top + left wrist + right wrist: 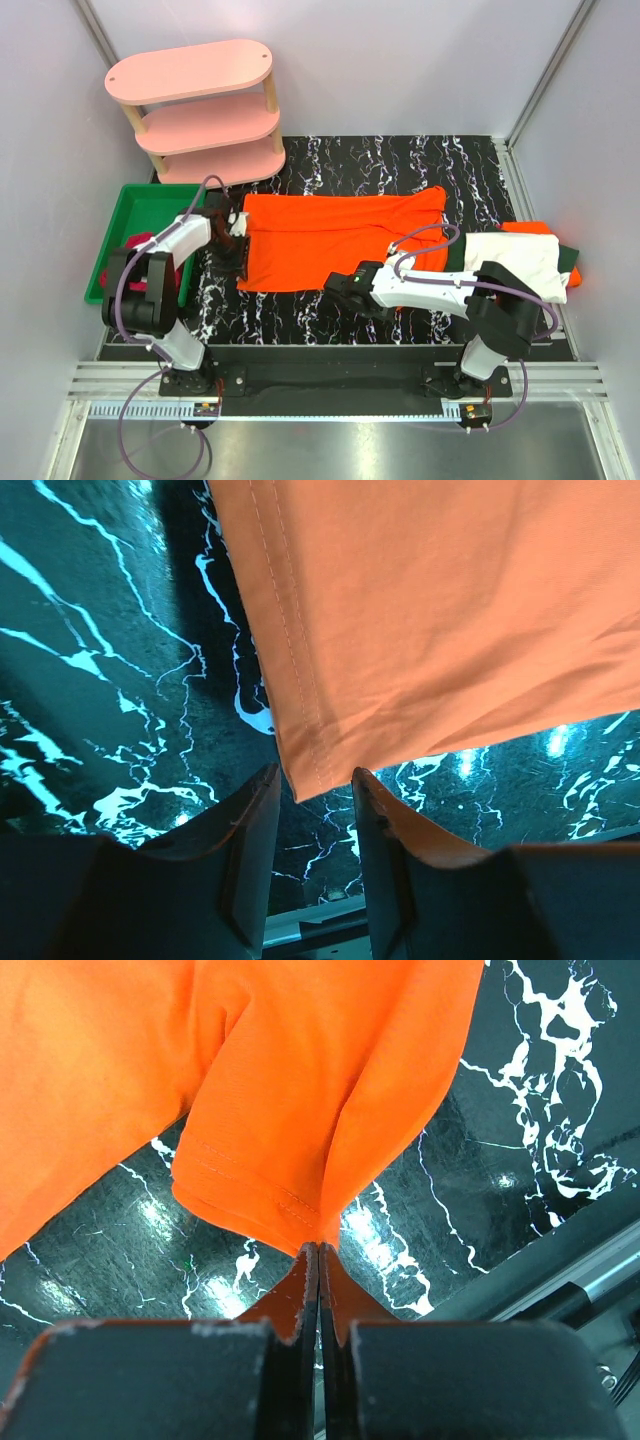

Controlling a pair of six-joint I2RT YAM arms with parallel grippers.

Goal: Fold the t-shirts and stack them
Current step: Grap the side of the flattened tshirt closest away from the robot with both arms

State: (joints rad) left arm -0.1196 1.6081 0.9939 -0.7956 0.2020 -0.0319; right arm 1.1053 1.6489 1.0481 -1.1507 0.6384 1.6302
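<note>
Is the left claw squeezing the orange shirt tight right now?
No: the left gripper has its jaws standing apart, and the corner of the orange shirt lies loose at the mouth of the gap, unpinched.

The bright orange t-shirt (335,240) lies spread out; at its right a white t-shirt (515,260) tops a dark green t-shirt (572,268).

Bare black, white-veined marble tabletop (400,160) runs along the far side, right of the pink three-tier wooden shelf (200,110). The spread bright orange cloth t-shirt (320,240) covers the middle. A green plastic bin (140,200) borders the left edge; a white-topped stack of folded shirts (520,262) fills the right. The right arm (430,287) crosses the near strip.
</note>
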